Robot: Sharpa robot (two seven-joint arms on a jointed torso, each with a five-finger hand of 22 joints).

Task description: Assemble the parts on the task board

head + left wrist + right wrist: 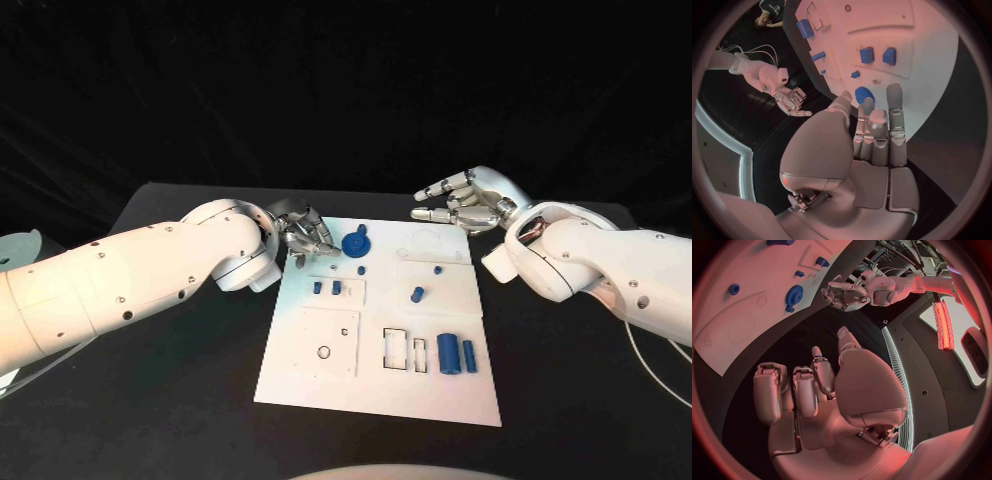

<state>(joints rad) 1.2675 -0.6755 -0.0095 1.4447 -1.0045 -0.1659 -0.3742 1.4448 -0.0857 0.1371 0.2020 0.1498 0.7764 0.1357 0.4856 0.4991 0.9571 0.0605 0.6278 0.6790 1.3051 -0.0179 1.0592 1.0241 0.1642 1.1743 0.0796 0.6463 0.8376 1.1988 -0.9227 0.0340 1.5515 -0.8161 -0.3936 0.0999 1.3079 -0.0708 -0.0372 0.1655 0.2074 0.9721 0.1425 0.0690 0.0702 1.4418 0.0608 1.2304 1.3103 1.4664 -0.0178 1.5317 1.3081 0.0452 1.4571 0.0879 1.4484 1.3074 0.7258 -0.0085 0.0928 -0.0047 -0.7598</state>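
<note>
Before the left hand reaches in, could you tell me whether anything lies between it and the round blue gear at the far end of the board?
Nothing visible does. The left hand hangs open at the board's far left corner, and only bare white plate separates its fingertips from the round blue gear.

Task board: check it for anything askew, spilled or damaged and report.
Nothing stands out. The task board lies flat and looks undamaged on the black table. The blue parts rest on it, none spilled onto the table. The left hand and right hand hold nothing.
</note>
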